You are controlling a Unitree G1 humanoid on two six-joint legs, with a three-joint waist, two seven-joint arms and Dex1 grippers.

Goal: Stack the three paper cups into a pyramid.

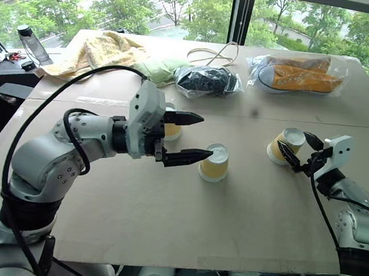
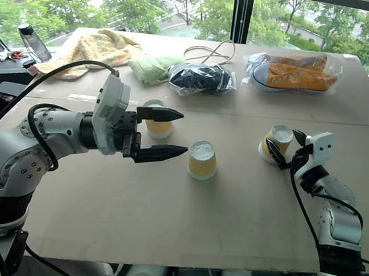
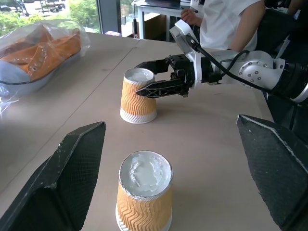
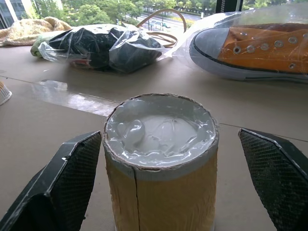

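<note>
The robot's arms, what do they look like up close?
Rounded silver-grey segments with black joints, and black cables looping outside each arm. The left tool and right tool each have a white block at the wrist and two pointed black fingers with a fine mesh texture.

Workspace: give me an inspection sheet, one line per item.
Surface: tan table.
Job's things: three paper cups upside down, unstacked: left cup, middle cup, right cup.
Clutter: bagged orange shoes, bagged dark item, yellow cloth, green cloth, bottle.
Grippers: left gripper open, beside the middle cup; right gripper open, fingers either side of the right cup.
Cables: cord loop.
Surroundings: windows, trees; a person in the left wrist view.
</note>
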